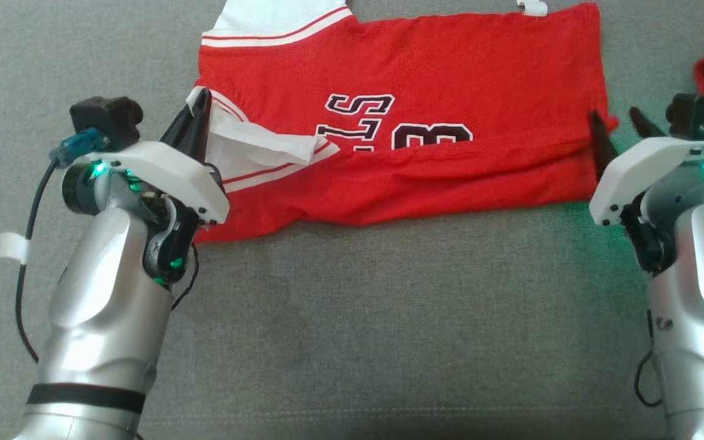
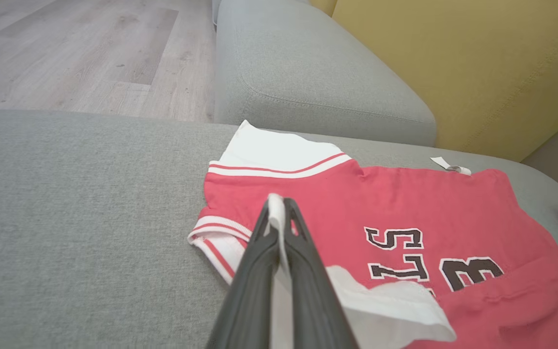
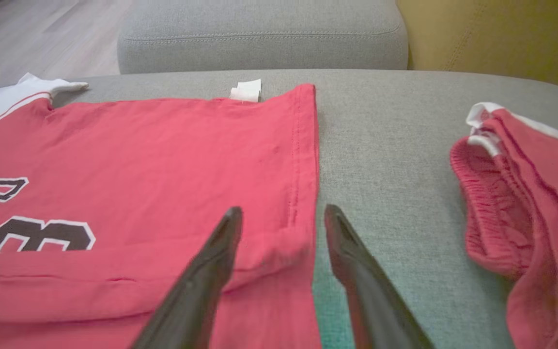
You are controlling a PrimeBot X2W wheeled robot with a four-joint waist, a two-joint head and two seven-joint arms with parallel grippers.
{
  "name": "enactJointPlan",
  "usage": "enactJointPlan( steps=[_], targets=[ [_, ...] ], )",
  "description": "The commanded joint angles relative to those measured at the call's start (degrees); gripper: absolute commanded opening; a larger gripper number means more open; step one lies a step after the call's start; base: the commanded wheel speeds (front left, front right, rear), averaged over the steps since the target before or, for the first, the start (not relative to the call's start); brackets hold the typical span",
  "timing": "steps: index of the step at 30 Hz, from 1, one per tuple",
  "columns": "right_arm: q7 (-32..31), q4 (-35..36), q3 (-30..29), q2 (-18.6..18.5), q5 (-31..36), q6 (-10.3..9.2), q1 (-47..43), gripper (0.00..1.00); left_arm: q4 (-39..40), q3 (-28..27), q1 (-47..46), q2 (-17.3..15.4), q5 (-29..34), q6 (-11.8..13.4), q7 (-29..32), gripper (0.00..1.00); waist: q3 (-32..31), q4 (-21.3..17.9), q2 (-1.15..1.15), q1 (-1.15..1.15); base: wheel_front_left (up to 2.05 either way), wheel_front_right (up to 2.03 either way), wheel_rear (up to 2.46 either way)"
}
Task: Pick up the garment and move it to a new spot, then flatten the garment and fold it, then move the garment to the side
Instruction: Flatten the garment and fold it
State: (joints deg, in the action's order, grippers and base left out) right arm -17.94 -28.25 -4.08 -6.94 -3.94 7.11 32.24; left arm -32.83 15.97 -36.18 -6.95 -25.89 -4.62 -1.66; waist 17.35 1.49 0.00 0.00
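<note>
The garment [image 1: 450,73] is a red jersey with white trim and dark lettering, lying on the grey cushion with its near edge folded up over the print. My left gripper [image 1: 200,101] is shut on the jersey's white sleeve edge at its left side; in the left wrist view the white cloth [image 2: 275,213] sticks up between the closed fingers [image 2: 279,206]. My right gripper [image 1: 618,119] stands open at the jersey's right hem, its fingers [image 3: 225,232] straddling the folded red edge [image 3: 279,145] with nothing gripped.
A second red garment [image 3: 526,203] with white trim lies bunched on the cushion to the right. The grey sofa seat [image 1: 358,318] spreads toward me. Beyond it are a grey armrest [image 2: 308,63], a yellow backrest [image 2: 477,58] and wood floor [image 2: 66,48].
</note>
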Motion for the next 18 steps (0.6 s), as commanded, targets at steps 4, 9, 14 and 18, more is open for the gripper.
enactJointPlan(
  steps=[4,9,14,18],
  targets=[
    [1.57,0.77,0.42,-0.11,0.89,0.37,2.61,1.0,1.9,-1.49,-2.21,-2.46,-0.92,-0.51,-0.42,1.0,-0.3,0.25,0.0,0.0,0.0,0.0,0.0],
    [2.24,0.85,-0.15,-0.61,0.94,0.37,3.05,1.0,4.42,-1.85,-1.56,-3.6,-1.29,-0.58,-0.81,1.0,-0.79,0.48,0.0,0.0,0.0,0.0,0.0],
    [3.2,3.07,-1.44,-0.97,1.23,0.37,2.77,1.0,9.2,-2.48,0.19,-5.21,-1.73,-0.28,-0.46,1.0,-1.44,0.64,0.0,0.0,0.0,0.0,0.0],
    [3.01,5.44,-1.56,-1.24,1.31,0.37,2.15,1.0,14.3,-2.98,3.06,-6.58,-2.39,0.28,1.02,1.0,-2.26,0.77,0.0,0.0,0.0,0.0,0.0]
  ],
)
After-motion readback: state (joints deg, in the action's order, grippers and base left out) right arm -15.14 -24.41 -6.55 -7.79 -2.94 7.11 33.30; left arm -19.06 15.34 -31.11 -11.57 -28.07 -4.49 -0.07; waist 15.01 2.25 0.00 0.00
